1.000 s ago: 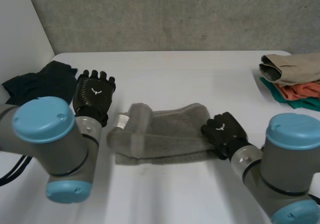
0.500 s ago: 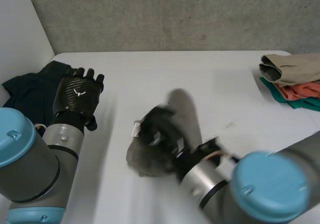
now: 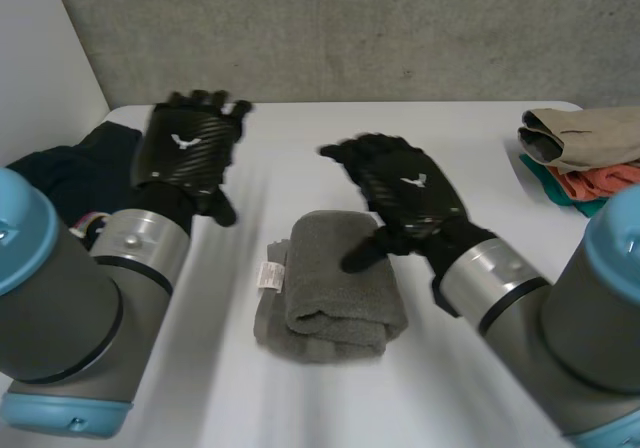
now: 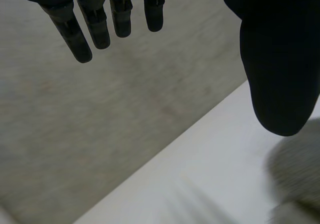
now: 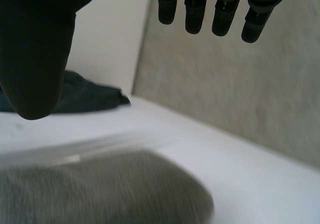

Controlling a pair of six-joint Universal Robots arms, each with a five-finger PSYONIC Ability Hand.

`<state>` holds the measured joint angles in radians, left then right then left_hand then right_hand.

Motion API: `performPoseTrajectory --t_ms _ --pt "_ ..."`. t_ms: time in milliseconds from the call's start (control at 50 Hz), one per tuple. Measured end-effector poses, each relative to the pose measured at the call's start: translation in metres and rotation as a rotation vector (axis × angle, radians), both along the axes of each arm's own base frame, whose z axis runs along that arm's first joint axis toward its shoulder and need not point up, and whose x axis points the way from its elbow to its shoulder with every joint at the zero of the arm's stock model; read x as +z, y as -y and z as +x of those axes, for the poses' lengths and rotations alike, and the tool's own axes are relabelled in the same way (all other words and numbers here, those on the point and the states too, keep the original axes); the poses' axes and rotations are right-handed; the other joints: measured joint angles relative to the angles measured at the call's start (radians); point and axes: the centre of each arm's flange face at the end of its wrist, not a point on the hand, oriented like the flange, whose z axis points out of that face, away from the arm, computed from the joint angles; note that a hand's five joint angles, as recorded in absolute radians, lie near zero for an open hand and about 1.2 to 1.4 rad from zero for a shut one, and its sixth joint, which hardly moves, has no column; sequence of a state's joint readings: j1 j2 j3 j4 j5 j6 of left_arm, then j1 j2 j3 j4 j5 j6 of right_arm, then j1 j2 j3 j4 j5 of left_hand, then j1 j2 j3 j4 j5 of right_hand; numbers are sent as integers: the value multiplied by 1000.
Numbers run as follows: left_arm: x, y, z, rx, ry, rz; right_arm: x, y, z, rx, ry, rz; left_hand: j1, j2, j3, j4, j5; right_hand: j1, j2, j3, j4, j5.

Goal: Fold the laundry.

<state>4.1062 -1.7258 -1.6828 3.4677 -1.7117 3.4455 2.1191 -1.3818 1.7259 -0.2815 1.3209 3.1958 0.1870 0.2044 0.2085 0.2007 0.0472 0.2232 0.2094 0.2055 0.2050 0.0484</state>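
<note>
A: Towel status?
B: Grey towel [image 3: 335, 288] folded, mid desk [image 3: 450, 138], near side.
A: Hands?
B: Right hand [image 3: 405, 193] over its far edge, fingers straight, empty. Left hand [image 3: 185, 153] up at left, fingers apart, empty. Dark clothes [image 3: 70, 173] far left, folded stack [image 3: 585, 158] far right.

My left hand [image 3: 186, 156] is raised in the air, its back toward the head camera, fingers straight and spread a little, thumb angled down and out to the side. From its wrist camera the fingers [image 4: 82, 34] hang straight and relaxed, the thumb [image 4: 280, 64] well apart from them, nothing between. The left arm [image 3: 90, 298] reaches forward from the near left. My right hand [image 3: 410, 193] hovers too, stretched forward and slanted inward toward the left one, the two hands well apart. In its own wrist camera the fingers [image 5: 220, 11] are straight, thumb [image 5: 35, 49] wide of them, gripping nothing. The right arm [image 3: 540, 318] comes in from the near right.
</note>
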Motion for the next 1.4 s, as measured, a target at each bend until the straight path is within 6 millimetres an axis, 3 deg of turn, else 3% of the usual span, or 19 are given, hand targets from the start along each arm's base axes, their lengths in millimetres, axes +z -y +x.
performPoseTrajectory --t_ms 180,280,360,460,600,800,900,980,1120,1240,1300,1400 --pt "-29 -23 -45 -263 -30 201 -20 42 -40 -170 -86 229 0 0 0 0 0 0 0 0 0 0" --pt "-54 -22 -60 -296 7 280 -32 56 -44 -209 -100 255 0 0 0 0 0 0 0 0 0 0" --pt "-77 -14 -66 -275 58 322 -45 57 -37 -198 -126 275 0 0 0 0 0 0 0 0 0 0" --pt "-95 3 -62 -206 129 349 -57 48 -19 -143 -159 284 0 0 0 0 0 0 0 0 0 0" --pt "-110 24 -37 -57 266 396 -69 27 12 -35 -205 267 0 0 0 0 0 0 0 0 0 0" --pt "-114 21 -14 0 385 448 -88 17 27 -29 -315 212 0 0 0 0 0 0 0 -1 0 0" --pt "-109 20 -14 -9 369 426 -95 20 27 -58 -367 174 0 0 0 0 0 0 0 0 0 0" --pt "-98 21 -15 -9 340 392 -89 22 26 -69 -376 139 0 0 0 0 0 0 0 0 0 0" --pt "-56 24 -11 -3 240 308 -50 14 23 -99 -369 15 0 0 0 0 0 0 0 0 0 -1" --pt "-7 20 -3 -70 106 254 -34 -24 22 -89 -454 -137 0 0 0 0 0 0 0 0 0 -1" --pt "10 13 0 -148 52 259 -40 -47 23 -58 -498 -197 0 0 0 0 0 0 0 0 0 -1" --pt "31 -7 1 -365 -29 327 -67 -89 27 15 -558 -282 0 0 0 0 0 0 0 0 0 -1"
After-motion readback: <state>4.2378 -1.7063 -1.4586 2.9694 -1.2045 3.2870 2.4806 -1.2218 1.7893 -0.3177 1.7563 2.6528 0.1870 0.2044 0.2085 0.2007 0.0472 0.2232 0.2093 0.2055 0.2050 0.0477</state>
